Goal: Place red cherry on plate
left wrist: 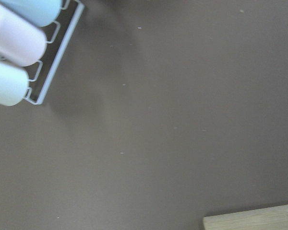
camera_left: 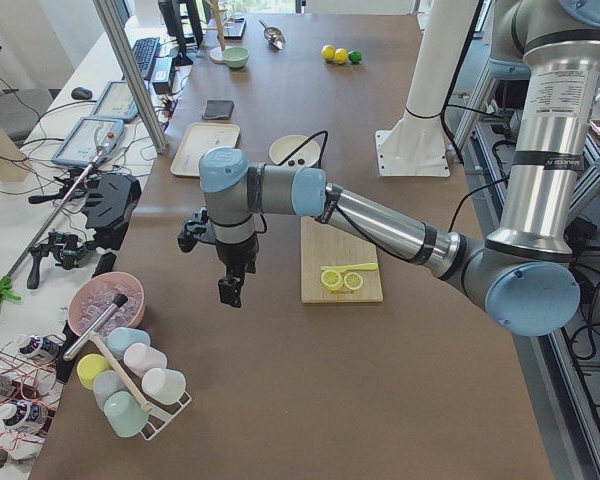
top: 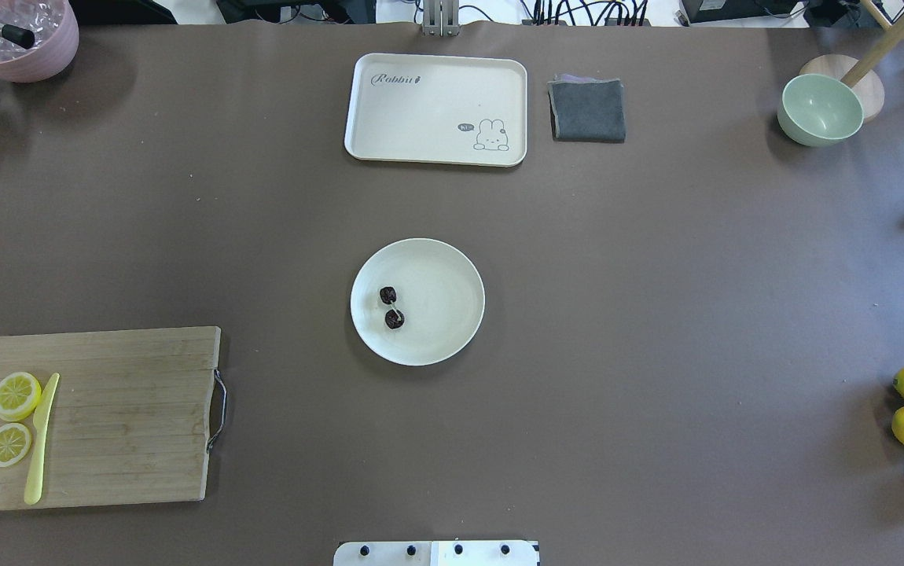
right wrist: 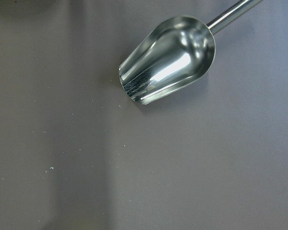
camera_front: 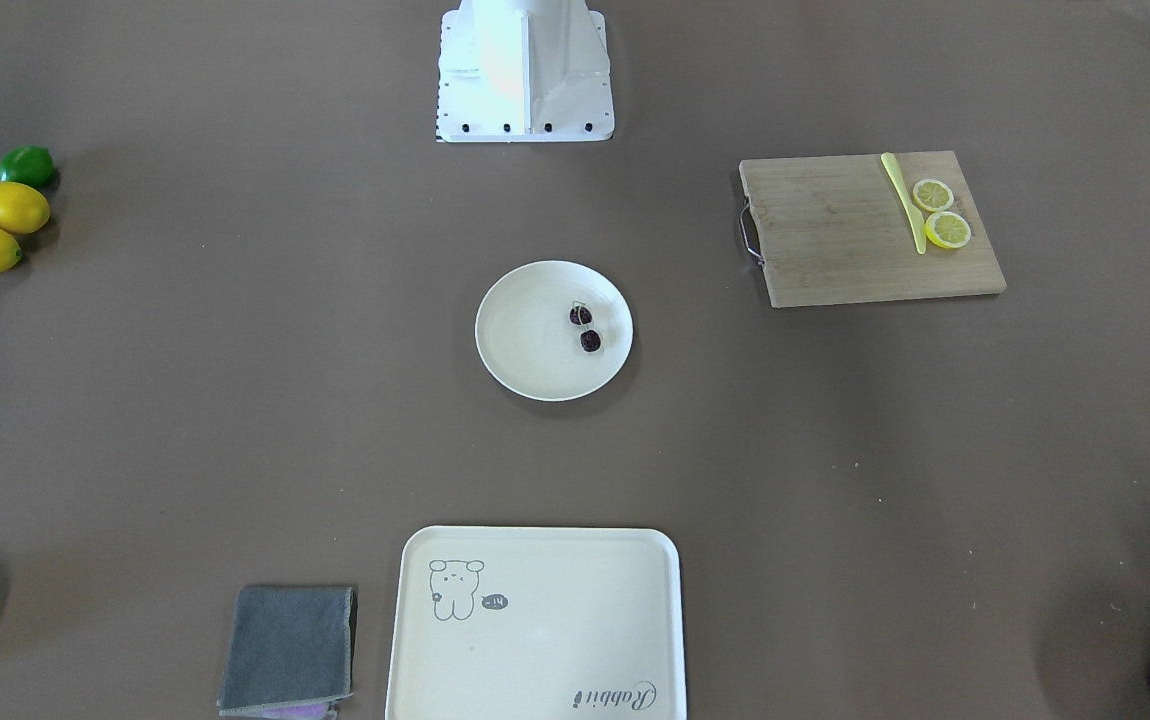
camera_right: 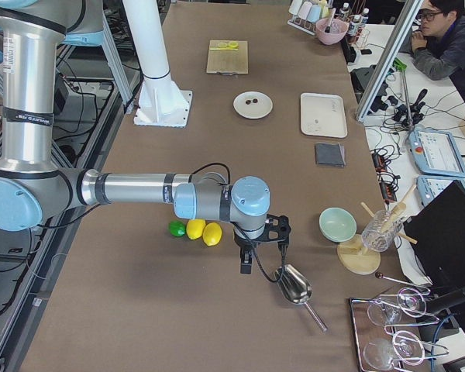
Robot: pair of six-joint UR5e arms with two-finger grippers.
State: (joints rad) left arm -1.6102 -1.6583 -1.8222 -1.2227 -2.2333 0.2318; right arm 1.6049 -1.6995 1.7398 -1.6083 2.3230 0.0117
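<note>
cherry (top: 391, 306): seen lying inside plate (top: 444, 271), left of centre | left pincer (camera_left: 230, 292), right pincer (camera_right: 246, 267): held over the desk (top: 656, 314) ends, well apart from plate; both released | risk: round cherry could be rolled out if plate is bumped

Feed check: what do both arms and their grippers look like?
They match. The left arm and right arm are silver metal tubes joined by rounded pale-blue joint caps, with black bands of small lettering on the upright tubes. A black cable loops from each forearm to the wrist. The left gripper and right gripper are small and black.
</note>
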